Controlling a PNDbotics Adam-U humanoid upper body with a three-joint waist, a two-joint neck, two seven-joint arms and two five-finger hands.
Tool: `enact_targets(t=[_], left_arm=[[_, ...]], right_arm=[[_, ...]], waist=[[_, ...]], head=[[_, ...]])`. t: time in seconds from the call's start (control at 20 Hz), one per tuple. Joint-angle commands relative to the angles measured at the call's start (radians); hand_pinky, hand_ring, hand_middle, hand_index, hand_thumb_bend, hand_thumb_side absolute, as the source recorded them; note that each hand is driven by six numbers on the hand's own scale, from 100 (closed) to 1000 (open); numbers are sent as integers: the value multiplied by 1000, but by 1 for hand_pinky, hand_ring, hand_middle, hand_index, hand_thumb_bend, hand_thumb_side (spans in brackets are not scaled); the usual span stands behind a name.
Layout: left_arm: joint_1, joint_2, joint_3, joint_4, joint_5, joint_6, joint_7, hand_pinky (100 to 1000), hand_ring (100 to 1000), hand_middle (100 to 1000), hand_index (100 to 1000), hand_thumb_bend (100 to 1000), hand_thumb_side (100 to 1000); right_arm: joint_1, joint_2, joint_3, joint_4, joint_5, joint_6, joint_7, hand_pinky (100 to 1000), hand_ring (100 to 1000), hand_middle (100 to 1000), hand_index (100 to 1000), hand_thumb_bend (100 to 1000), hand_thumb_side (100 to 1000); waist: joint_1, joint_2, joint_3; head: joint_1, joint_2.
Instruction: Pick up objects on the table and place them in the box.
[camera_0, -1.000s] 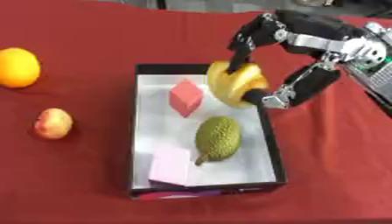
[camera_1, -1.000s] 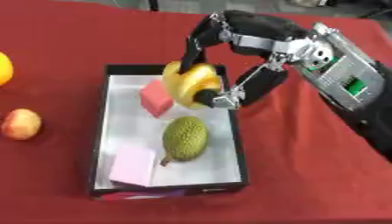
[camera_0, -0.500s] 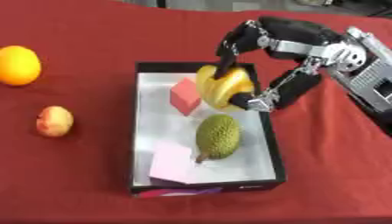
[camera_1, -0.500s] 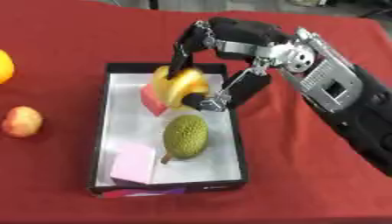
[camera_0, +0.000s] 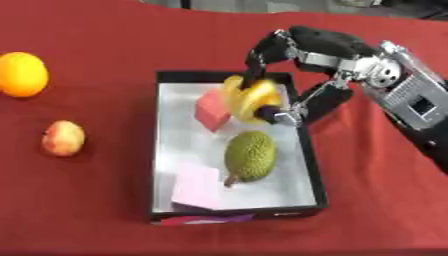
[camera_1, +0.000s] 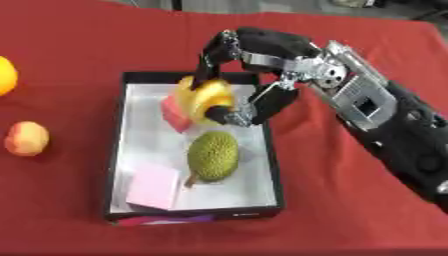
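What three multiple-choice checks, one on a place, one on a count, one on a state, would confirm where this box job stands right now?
1. Where is the yellow croissant?
A. lying on the red cloth
B. over the box, in the right hand
C. beside the orange

2. How many fruits lie on the cloth outside the box?
A. none
B. two
C. four

3. What is the state of the right hand?
A. open and idle
B. curled round the croissant
C. pressing flat on the pink block

Answers: 1 B, the croissant sits above the box's far end between the hand's fingers. 2 B, only the orange and the peach lie on the cloth at left. 3 B, fingers and thumb wrap the croissant.
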Motion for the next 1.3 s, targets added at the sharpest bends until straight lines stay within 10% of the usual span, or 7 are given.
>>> enact_targets(t=[0.05,0.35,0.75,1.3], left_arm=[[-8,25,6,-9,-2,-1,-6,783,794,635,751,100,658],[-8,24,7,-9,-2,-1,-8,783,795,635,751,100,658],[-2,23,9,-8,-4,-2,-8,784,795,636,751,100,658],[2,22,9,-5,-3,-2,-11,784,795,636,751,100,659]], right_arm=[[-9,-6,1,17,25,-12,-7,751,502,397,685,217,220],[-3,1,6,37,54,-35,-5,765,522,421,705,229,239],[12,-4,-9,34,117,-106,19,876,772,709,907,303,251],[35,-15,-39,23,131,-93,-10,899,799,746,916,274,191]], waist=[[7,-14,3],[6,-13,6],[6,-12,7],[8,-12,3]], head=[[-5,-5],[-5,-8],[-2,-6],[1,-5]])
